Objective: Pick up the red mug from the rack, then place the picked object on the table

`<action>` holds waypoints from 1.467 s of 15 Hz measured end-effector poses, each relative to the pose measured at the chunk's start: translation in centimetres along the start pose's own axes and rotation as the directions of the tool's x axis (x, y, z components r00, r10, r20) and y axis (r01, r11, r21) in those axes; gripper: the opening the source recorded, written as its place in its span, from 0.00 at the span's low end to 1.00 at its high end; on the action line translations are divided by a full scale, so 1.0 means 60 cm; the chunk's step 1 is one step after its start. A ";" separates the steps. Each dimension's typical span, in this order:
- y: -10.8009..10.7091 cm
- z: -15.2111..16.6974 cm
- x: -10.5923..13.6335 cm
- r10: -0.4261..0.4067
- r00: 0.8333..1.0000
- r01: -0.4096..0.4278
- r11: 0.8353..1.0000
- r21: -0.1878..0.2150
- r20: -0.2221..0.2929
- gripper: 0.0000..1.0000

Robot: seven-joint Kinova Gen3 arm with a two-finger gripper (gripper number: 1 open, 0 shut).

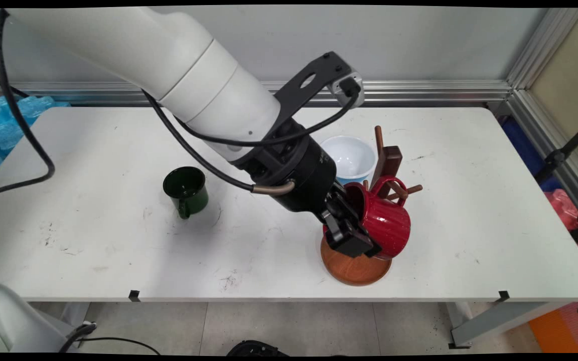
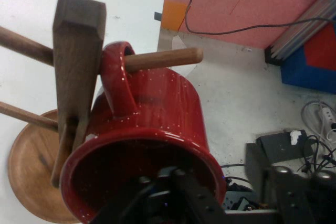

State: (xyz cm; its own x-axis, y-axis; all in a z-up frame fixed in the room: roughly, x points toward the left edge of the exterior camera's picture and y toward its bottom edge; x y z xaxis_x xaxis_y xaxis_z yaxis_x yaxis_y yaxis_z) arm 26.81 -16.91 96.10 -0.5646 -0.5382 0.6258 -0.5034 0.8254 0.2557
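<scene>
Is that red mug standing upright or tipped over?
Tipped. The red mug lies sideways, its handle looped over a peg of the wooden mug stand, mouth facing the gripper.

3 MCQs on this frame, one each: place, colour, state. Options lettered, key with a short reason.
1. Where is the green mug?
A. on the table, apart from the rack
B. hung on a peg
C. inside the white bowl

2. What colour is the mug at the gripper?
A. blue
B. red
C. yellow

3. How does the red mug sit?
A. upright on the table
C. upside down in the bowl
B. tilted, its handle looped over a peg of the wooden mug rack

Key: 1 A, it stands alone left of the arm. 2 B, red in both views. 3 B, the hand view shows the peg through the handle.
</scene>
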 end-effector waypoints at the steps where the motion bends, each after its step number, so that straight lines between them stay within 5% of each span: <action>1: 0.000 0.000 0.000 0.000 1.000 0.000 1.000 0.001 0.000 0.00; 22: -0.019 -0.043 0.008 0.030 0.999 -0.030 0.999 0.041 -0.011 0.00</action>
State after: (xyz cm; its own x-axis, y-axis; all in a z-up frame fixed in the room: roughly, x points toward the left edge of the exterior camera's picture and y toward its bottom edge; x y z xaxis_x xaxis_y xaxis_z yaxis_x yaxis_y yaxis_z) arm 28.82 -17.68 97.97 -0.5721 -0.5109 0.6416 -0.5128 0.8333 0.2063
